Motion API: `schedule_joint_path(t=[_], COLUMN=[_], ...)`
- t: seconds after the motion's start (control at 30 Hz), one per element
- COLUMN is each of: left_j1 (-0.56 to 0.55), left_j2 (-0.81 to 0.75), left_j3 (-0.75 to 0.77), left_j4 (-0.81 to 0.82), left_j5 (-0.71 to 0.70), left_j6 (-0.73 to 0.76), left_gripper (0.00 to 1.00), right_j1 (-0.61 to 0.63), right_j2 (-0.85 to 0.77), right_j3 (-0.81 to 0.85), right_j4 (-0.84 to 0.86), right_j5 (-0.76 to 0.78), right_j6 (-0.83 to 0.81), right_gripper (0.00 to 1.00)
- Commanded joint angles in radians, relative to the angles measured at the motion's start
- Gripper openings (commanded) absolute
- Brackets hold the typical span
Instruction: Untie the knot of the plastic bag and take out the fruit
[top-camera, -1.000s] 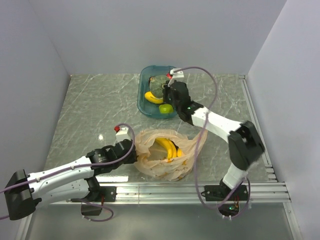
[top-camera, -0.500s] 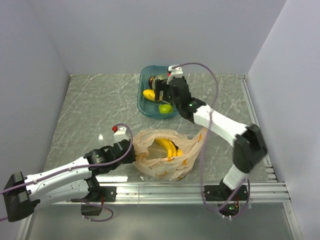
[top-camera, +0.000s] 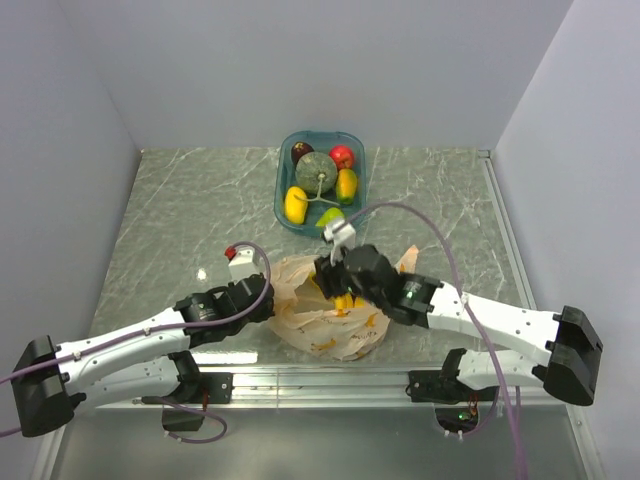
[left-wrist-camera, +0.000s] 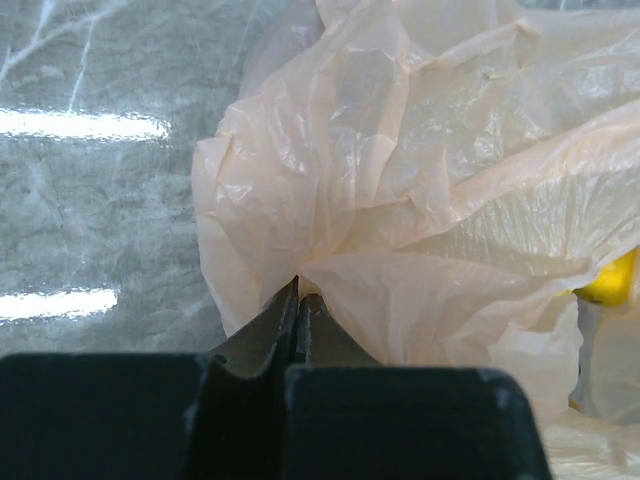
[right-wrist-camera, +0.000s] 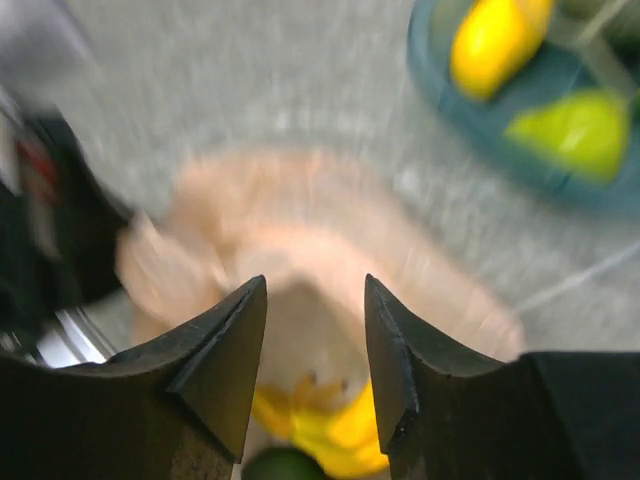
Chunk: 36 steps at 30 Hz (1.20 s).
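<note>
The peach-orange plastic bag (top-camera: 335, 325) lies open at the near middle of the table; no knot shows. A yellow banana bunch (top-camera: 345, 300) lies inside it. My left gripper (top-camera: 270, 300) is shut on the bag's left edge, and the left wrist view shows the film (left-wrist-camera: 430, 180) pinched at the gripper (left-wrist-camera: 297, 290). My right gripper (top-camera: 335, 288) hovers over the bag's mouth, open and empty. Its blurred wrist view shows the gripper (right-wrist-camera: 315, 290) above the banana (right-wrist-camera: 335, 425) and a dark green fruit (right-wrist-camera: 285, 465). The green melon (top-camera: 316, 172) sits in the blue tub (top-camera: 283, 175).
The tub at the back middle also holds a red apple (top-camera: 342, 157), a dark purple fruit (top-camera: 301, 152), two yellow-orange fruits (top-camera: 296, 204) and a green pear (top-camera: 330, 215). Grey walls stand left, right and behind. A metal rail runs along the near edge.
My right arm has swung from over the blue tub back to above the bag's mouth, leaving the melon in the tub. My left gripper has kept its hold on the bag.
</note>
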Motion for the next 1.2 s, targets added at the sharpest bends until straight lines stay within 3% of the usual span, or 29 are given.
schedule_joint_path(t=[0.0, 0.23, 0.4, 0.57, 0.8, 1.0, 1.17], left_j1=[-0.004, -0.004, -0.004, -0.004, -0.004, -0.004, -0.004], left_j2=[0.005, 0.025, 0.031, 0.037, 0.046, 0.035, 0.019], left_j3=[0.038, 0.027, 0.009, -0.008, -0.022, -0.034, -0.047], left_j4=[-0.008, -0.017, -0.016, -0.005, 0.021, 0.03, 0.031], left_j5=[-0.048, -0.074, -0.078, -0.068, -0.05, -0.036, -0.035], left_j6=[-0.027, -0.058, -0.073, -0.068, -0.042, -0.035, -0.041], left_gripper=[0.01, 0.01, 0.0, 0.0, 0.01, 0.0, 0.01], right_j1=[0.034, 0.121, 0.157, 0.195, 0.18, 0.105, 0.049], right_j2=[-0.056, -0.03, 0.004, 0.036, 0.047, 0.174, 0.268], right_j3=[-0.129, -0.31, -0.35, -0.271, -0.136, -0.044, -0.028], right_j4=[-0.028, -0.036, -0.036, -0.116, -0.176, -0.202, -0.22], right_j5=[-0.017, -0.071, -0.129, -0.04, 0.237, 0.271, 0.262], right_j6=[0.104, 0.236, 0.288, 0.274, 0.205, 0.236, 0.395], right_gripper=[0.5, 0.52, 0.66, 0.79, 0.78, 0.76, 0.76])
